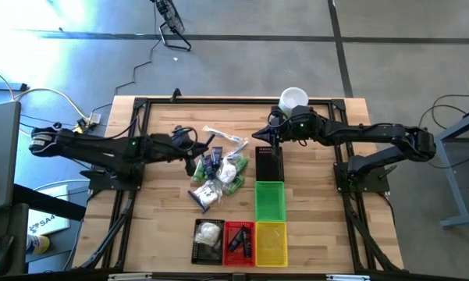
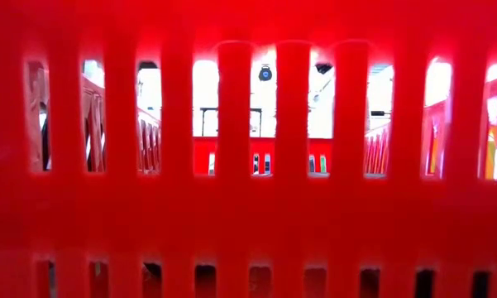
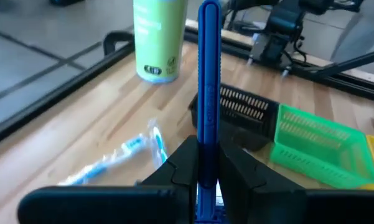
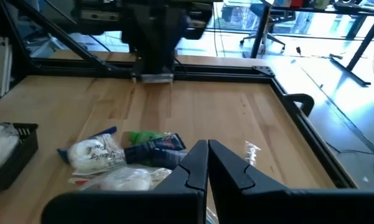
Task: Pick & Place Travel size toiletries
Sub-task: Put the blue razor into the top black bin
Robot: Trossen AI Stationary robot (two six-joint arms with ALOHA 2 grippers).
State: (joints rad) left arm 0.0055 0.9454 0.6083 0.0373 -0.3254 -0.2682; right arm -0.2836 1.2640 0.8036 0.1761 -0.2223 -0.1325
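Travel size toiletries sit piled mid-surface, one blue stick pinched upright in the left gripper fingers, probably basket-bound, while the right gripper waits closed and empty near the far edge.

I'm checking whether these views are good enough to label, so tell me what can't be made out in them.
- Low view: the red basket wall blocks nearly everything; table and arms hidden.
- Left wrist view: the left gripper holds a blue stick; its lower end is hidden by the fingers.
- High view: items in the pile are too small to tell apart.
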